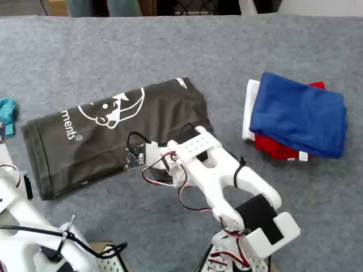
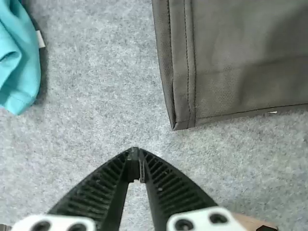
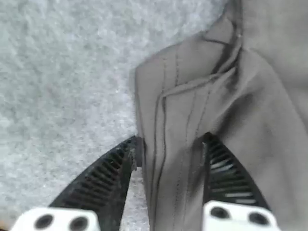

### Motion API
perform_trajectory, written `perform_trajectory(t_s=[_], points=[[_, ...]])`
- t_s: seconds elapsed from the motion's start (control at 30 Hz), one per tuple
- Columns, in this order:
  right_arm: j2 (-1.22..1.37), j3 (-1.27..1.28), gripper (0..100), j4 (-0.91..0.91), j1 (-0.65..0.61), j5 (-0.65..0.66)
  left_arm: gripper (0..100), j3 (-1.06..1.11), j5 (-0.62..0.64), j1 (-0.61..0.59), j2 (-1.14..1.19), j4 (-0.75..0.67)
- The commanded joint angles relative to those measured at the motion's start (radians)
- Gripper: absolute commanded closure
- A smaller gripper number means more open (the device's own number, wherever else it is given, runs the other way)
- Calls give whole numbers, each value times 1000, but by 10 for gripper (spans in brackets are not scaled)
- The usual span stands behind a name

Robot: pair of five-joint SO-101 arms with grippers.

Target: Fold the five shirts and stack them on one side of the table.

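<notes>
My right claw [image 3: 171, 144] is spread, jaws astride the near hem of the dark shirt [image 1: 113, 136] at table centre. My left claw [image 2: 135, 161] is clenched empty by the shirt's 7 o'clock corner. It's soft, light, limp cloth, so I'd pinch the stitched hem. White chest print; folded stack [image 1: 295, 113] at 3 o'clock

On the dark shirt [image 1: 108, 144] — white lettering [image 1: 69, 124], beside a round white emblem [image 1: 112, 109]

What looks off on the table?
Uneven stacking: the folded blue shirt sits skewed, with the red shirt and white shirt poking out beneath. A crumpled teal shirt lies apart, at the high view's left edge.
</notes>
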Motion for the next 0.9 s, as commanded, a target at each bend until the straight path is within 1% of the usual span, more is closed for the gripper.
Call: perform_trajectory(t_s=[0.0,0.2,0.33,0.47,0.53,0.67,0.87], points=[[31,44,807,25,-8,9,971,-5,-12,-7,-20,-3],[31,41,981,21,-5,9,971,-13,-12,-8,-20,-2],[31,25,985,21,-2,5,971,-13,-12,-10,-20,-2],[22,-30,985,38,31,-11,971,-13,-12,-12,-20,0],[25,-124,985,106,55,-29,971,-13,-12,-12,-20,0],[56,-390,985,269,68,-31,971,-15,-12,-12,-20,0],[286,-806,985,437,66,-25,971,-24,-8,-8,-20,0]])
